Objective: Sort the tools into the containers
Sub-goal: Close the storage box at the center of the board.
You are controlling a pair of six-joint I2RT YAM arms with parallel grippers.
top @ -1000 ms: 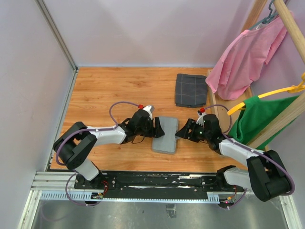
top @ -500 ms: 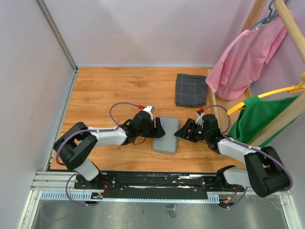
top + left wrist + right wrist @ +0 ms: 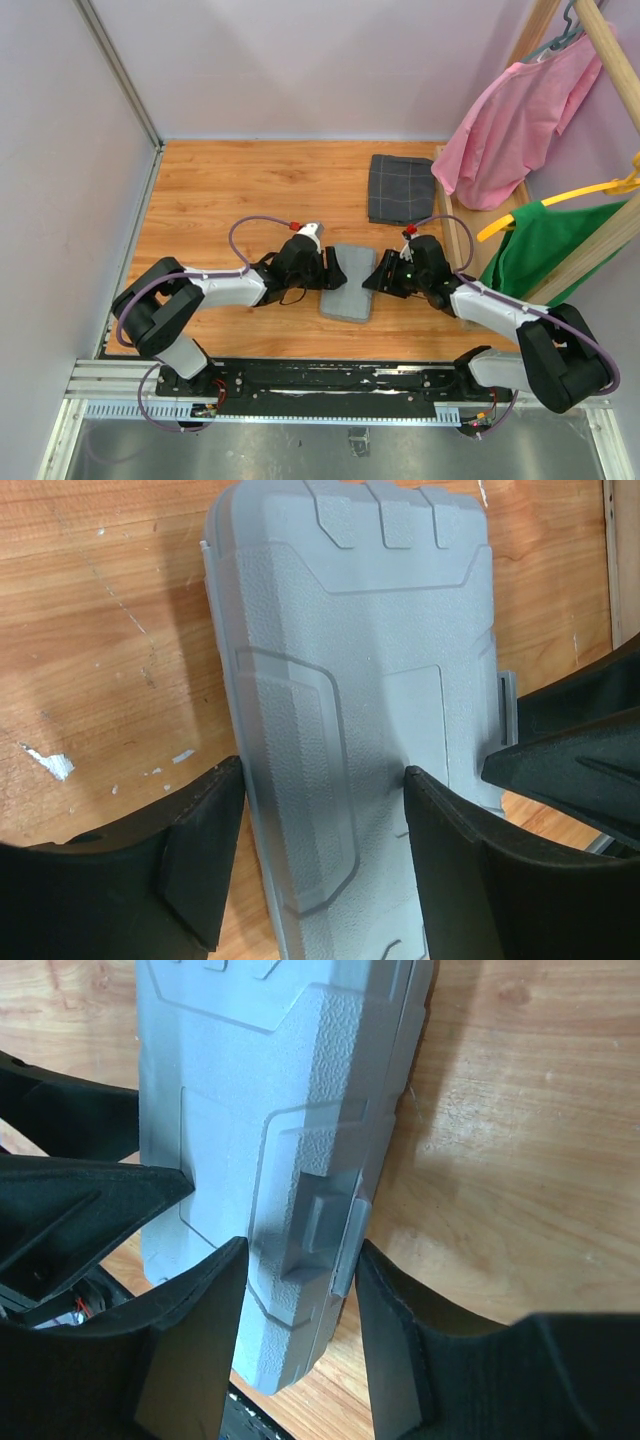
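The grey tool case point(image 3: 347, 283) lies shut and flat on the wooden table. It also shows in the left wrist view point(image 3: 360, 650) and the right wrist view point(image 3: 250, 1090). My left gripper point(image 3: 333, 270) point(image 3: 322, 780) is closed on the case's left long edge, with one finger on the lid and one beside the case. My right gripper point(image 3: 373, 277) point(image 3: 300, 1250) is open and straddles the right edge. The case's latch point(image 3: 325, 1225) sits between its fingers, and the outer finger is close against it. No tools are in view.
A dark grey checked folded cloth point(image 3: 400, 188) lies behind the case. A wooden rack point(image 3: 452, 235) stands at the right with a pink garment point(image 3: 515, 115), a green garment point(image 3: 545, 250) and a yellow hanger point(image 3: 560, 198). Walls close off the left and back.
My right gripper has moved left onto the case's right edge, so its fingers now sit around the latch. The left gripper and the case have stayed put.
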